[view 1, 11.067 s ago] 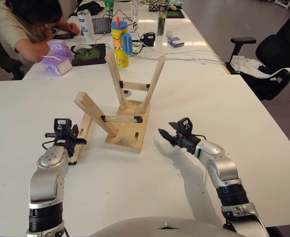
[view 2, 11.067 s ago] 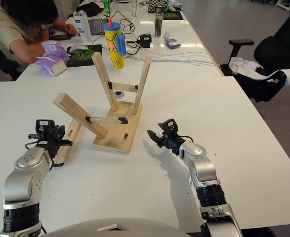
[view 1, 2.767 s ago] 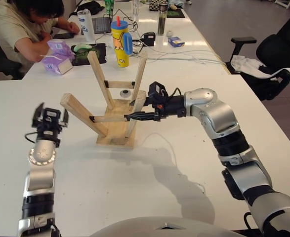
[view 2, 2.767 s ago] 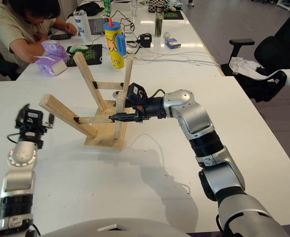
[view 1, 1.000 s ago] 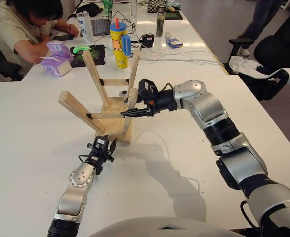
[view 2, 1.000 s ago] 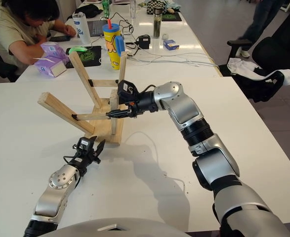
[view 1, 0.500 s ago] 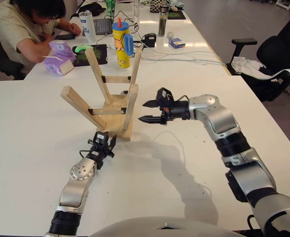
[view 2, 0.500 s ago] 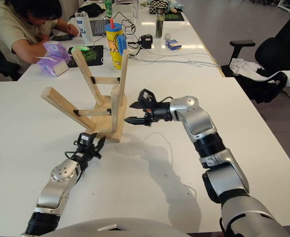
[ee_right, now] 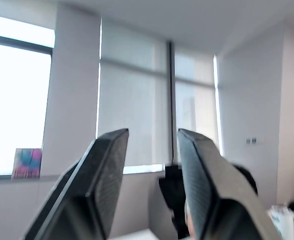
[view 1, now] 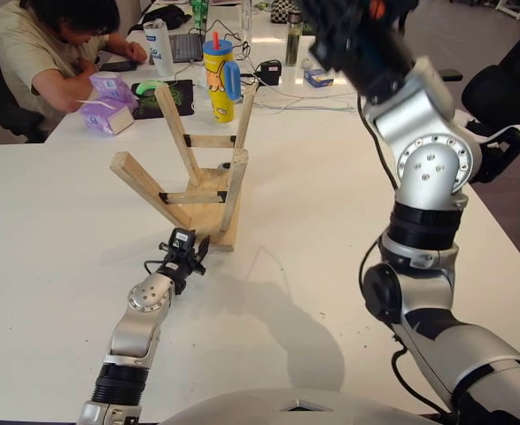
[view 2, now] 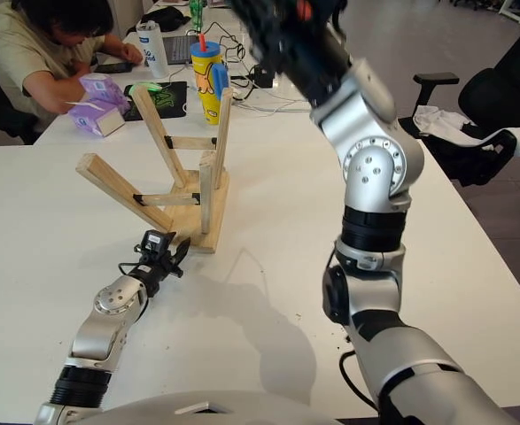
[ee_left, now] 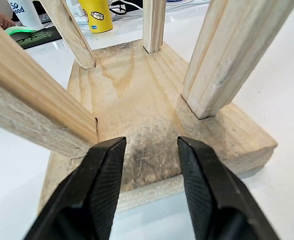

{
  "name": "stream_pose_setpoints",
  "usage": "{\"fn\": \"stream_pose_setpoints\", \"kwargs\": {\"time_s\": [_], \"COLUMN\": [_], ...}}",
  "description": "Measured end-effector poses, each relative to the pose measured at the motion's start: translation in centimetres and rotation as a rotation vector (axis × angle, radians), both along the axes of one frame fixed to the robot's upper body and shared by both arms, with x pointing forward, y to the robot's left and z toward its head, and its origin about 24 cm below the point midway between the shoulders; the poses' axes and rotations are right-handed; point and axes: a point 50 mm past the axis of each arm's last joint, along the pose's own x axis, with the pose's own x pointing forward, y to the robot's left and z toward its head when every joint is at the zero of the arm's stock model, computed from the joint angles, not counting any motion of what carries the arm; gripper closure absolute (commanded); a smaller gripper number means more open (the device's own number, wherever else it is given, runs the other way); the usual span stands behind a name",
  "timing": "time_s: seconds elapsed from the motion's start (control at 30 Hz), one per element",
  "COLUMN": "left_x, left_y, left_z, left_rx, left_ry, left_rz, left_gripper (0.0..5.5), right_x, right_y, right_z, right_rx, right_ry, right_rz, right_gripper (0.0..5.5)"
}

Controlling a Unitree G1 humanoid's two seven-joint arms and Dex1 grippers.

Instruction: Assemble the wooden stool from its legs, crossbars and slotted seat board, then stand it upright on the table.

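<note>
Right arm has swung up from beside the stool to high over the table; right gripper is partly open. Left gripper stays at the seat board near edge, fingers apart, gripping nothing. Stool rests upside down on the table. Yellow cup print is too small to read.

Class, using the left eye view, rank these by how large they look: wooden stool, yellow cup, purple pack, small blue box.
1. wooden stool, largest.
2. yellow cup and purple pack look alike; left unranked.
3. small blue box, smallest, though it sits farther back.
</note>
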Motion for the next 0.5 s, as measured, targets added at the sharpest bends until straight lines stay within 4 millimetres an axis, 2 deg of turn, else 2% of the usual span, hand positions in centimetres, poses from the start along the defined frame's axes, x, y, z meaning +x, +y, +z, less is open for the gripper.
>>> {"fn": "stream_pose_setpoints", "kwargs": {"time_s": [0.03, 0.07, 0.13, 0.17, 0.2, 0.37, 0.47, 0.5], "left_x": [0.0, 0.0, 0.1, 0.2, 0.2, 0.2, 0.2, 0.2], "left_y": [0.0, 0.0, -0.1, -0.2, -0.3, -0.2, -0.5, -0.6], "left_z": [0.0, -0.1, 0.0, 0.1, 0.2, -0.3, -0.6, -0.6], "left_rx": [0.000, 0.000, 0.000, -0.003, -0.007, -0.007, -0.020, -0.024], "left_ry": [0.002, 0.004, -0.003, -0.009, -0.012, 0.009, 0.020, 0.019], "left_rz": [0.000, 0.001, -0.001, -0.001, -0.002, 0.021, 0.032, 0.032], "left_gripper": [3.58, 3.58, 3.58, 3.58, 3.58, 3.58, 3.58, 3.58], "right_x": [0.2, 0.9, 2.1, 2.3, 2.1, 1.6, 1.9, 2.4], "right_y": [0.8, 2.5, 5.5, 7.2, 8.0, 8.9, 7.8, 6.6], "right_z": [-0.3, -2.0, -6.7, -10.3, -12.7, -13.5, -13.3, -12.9], "right_rx": [0.022, -0.029, -0.228, -0.380, -0.449, -0.572, -0.462, -0.388], "right_ry": [0.027, 0.107, 0.294, 0.400, 0.441, 0.344, 0.370, 0.398], "right_rz": [-0.011, -0.028, -0.039, -0.042, -0.051, -0.146, -0.152, -0.157], "right_gripper": [3.65, 3.65, 3.65, 3.65, 3.65, 3.65, 3.65, 3.65]}}
